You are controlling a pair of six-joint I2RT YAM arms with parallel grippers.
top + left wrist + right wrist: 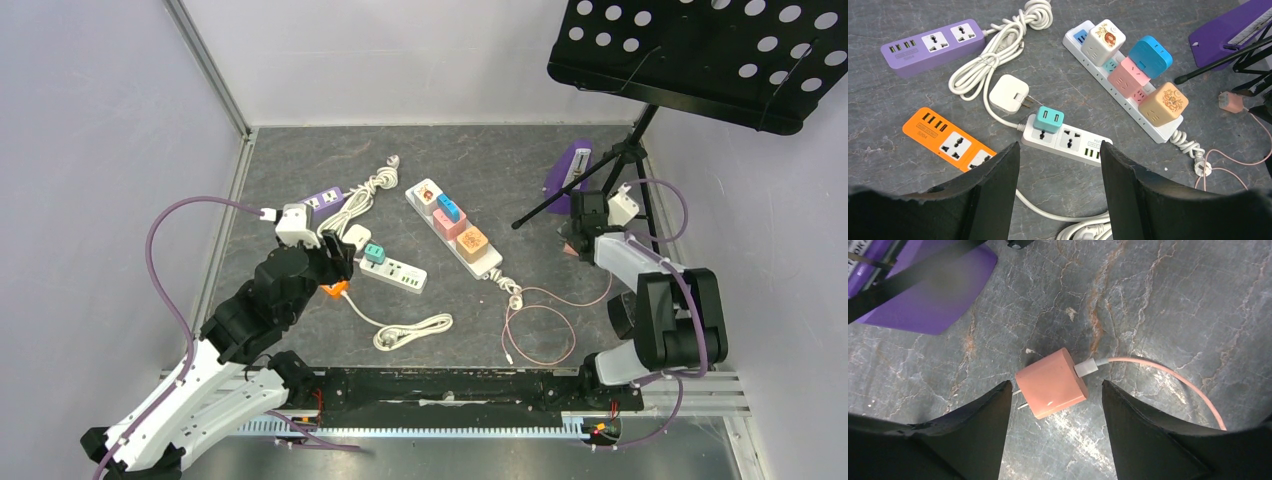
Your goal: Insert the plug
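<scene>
Now, the right tool (1056,390) hangs wide open, its black fingers (983,430) on either side of the pink charger plug (1050,382), neither one touching it. That plug lies flat on the grey marbled counter (1173,300), two prongs aimed at one finger, its pink cable (1168,375) curving off the other end. Over to the left tool (1059,160): open too, nothing in it, poised above the short white power strip (1075,140) with a teal adapter (1048,120) seated in its end socket. The orange power strip (948,140) lies just beside, and the long white strip (1158,134) of cube adapters sits farther out.
</scene>
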